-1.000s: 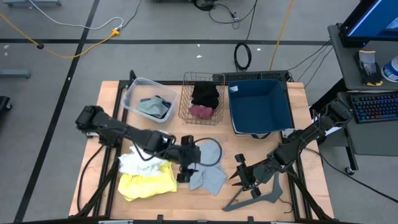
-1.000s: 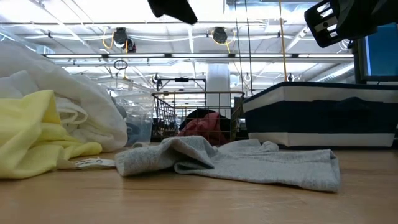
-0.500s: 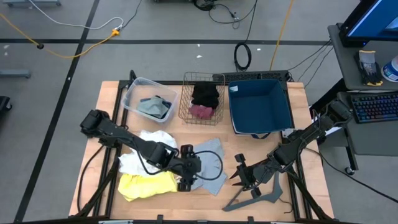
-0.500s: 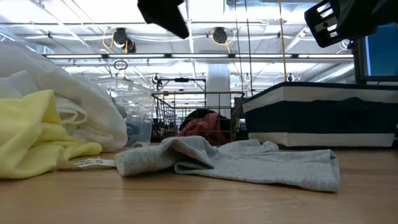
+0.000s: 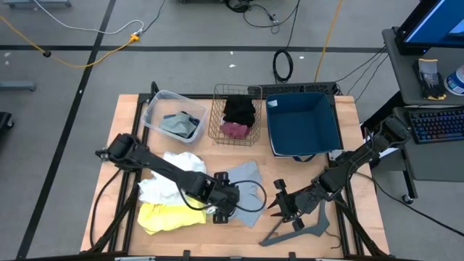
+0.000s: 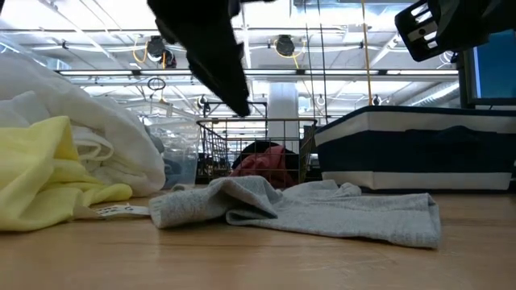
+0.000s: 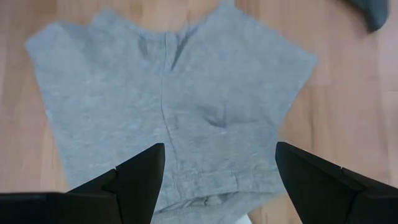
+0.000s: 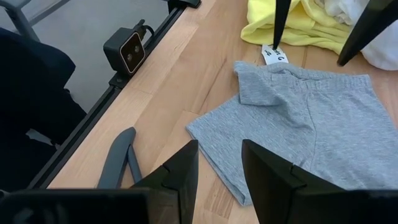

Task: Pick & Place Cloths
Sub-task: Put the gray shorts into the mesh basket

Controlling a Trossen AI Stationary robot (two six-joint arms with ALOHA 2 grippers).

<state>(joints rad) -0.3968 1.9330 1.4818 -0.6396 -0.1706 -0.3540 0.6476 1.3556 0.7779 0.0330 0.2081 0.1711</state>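
Your left gripper [image 5: 226, 204] is hanging spread wide over the light grey cloth [image 5: 246, 194], gripping nothing; in its wrist view both fingers [image 7: 140, 180] are framing the fabric with clear wood and cloth showing between them, and they are not touching it. You are seeing that cloth lying flat on the table [image 5: 304, 163], near the front edge, just right of the yellow cloth [image 5: 170, 216] and the white cloth [image 5: 172, 175], which are lying bunched together on the left. Your right gripper [image 5: 278, 206] is waiting above the table to the right of the grey cloth, its fingers [image 8: 180, 171] standing partly apart with nothing between them, beside the grey hanger [image 5: 304, 228]. Farther back, a maroon cloth [image 5: 233, 129] and a black cloth [image 5: 239, 110] are sitting in the wire basket [image 5: 214, 119].
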